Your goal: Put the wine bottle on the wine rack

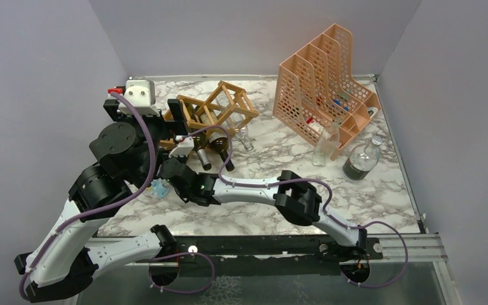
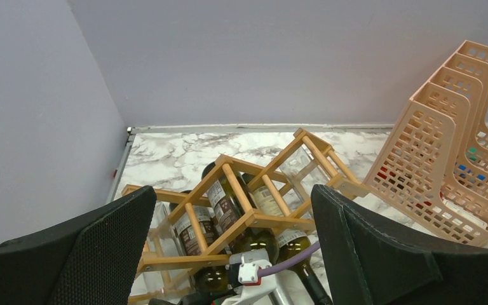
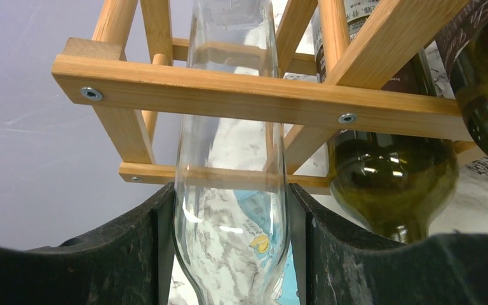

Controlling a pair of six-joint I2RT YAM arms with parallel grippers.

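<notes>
while the right jaws pinched its body from both sides, standing roughly half open with a pad flat against each flank, the wine bottle (image 3: 232,190) lay partly inside the wine rack (image 3: 260,101). it was clear glass. it ran away from the wrist camera, passing behind one wooden rail of the end cell and in front of a lower stick that showed through the glass. whether it rested on the sticks could not be told. a dark green bottle (image 3: 391,184) lay in the next cell, just beside it, and another dark one showed at the right edge of that view. from above, the rack sat tilted on the marble table (image 1: 260,197) near the back left corner, with several bottle necks poking out toward the arms. the left jaws hung above the rack, spread as wide as they go and holding nothing, both pads well apart from the wood. to the right, well apart from the rack, stood a peach mesh file holder (image 1: 321,82). a clear empty bottle (image 1: 326,145) and a bottle with dark contents (image 1: 361,159) stood just in front of it.
</notes>
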